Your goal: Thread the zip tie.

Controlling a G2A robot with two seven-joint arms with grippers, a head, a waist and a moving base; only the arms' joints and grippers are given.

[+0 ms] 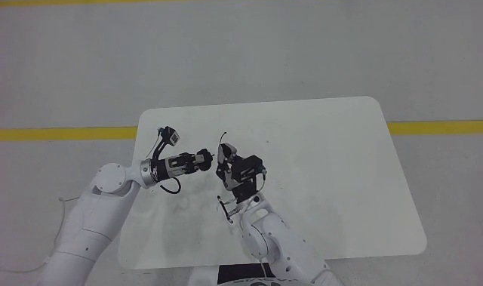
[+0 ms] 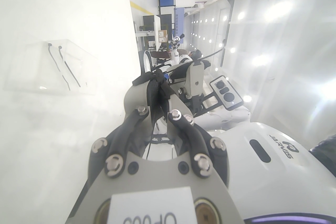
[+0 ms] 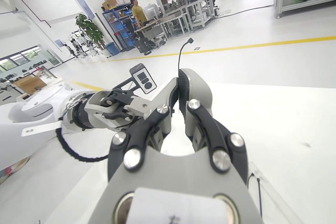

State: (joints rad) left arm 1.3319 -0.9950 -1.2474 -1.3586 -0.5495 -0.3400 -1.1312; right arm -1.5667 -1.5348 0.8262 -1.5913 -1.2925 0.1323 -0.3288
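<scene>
Lying close to the desk's [image 1: 339,173] near edge, just beside the right arm, is a clear tray [image 2: 31,70] with two spare black ties [image 2: 68,68] side by side in it. Farther in, over the left half of the desk, the two end effectors meet almost tip to tip above the surface. The right end effector [image 3: 179,84] is clamped on the zip tie [image 3: 180,57], its ribbed pads pressed against the strap low down. The strap rises from between the fingertips, nearly upright, and bends slightly to its small square head at the free top end. The left end effector [image 2: 157,78] points in from the desk's left-edge side. Its black pads are closed together and its tips sit just beside the right one's fingers. Whether those pads pinch any part of the tie cannot be told. Beyond both end effectors the desk runs bare to its far edge.
</scene>
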